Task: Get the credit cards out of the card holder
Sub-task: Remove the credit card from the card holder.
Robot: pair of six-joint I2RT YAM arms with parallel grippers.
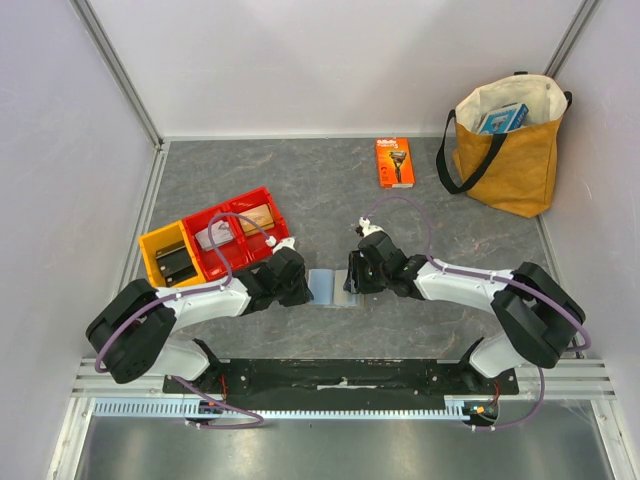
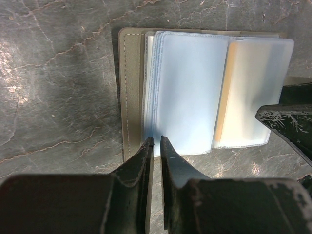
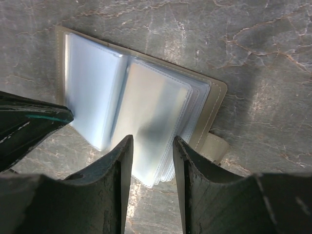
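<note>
Grey, marbled stone-look table (image 1: 300, 180) carries everything. Largest on it is one tan fabric tote bag (image 1: 515, 165) with black handles, standing at the far right with a blue box (image 1: 503, 118) inside. Two red plastic bins (image 1: 274, 208) and one yellow bin (image 1: 148, 255) sit side by side at the left. One card holder (image 1: 328, 288) lies spread open on the table between the two arms: a stitched grey cover with a short tab and a stack of clear, bluish plastic sleeves. One orange razor package (image 1: 394, 162) lies flat, well apart; its print is too small to read. One tan-orange card (image 2: 243, 92) shows through a sleeve; I can make out no other. The left gripper (image 2: 156, 141) is pinched nearly together on the sleeves' lower edge. The right gripper (image 3: 152, 146) has its jaws apart, straddling the sleeve stack's edge.
</note>
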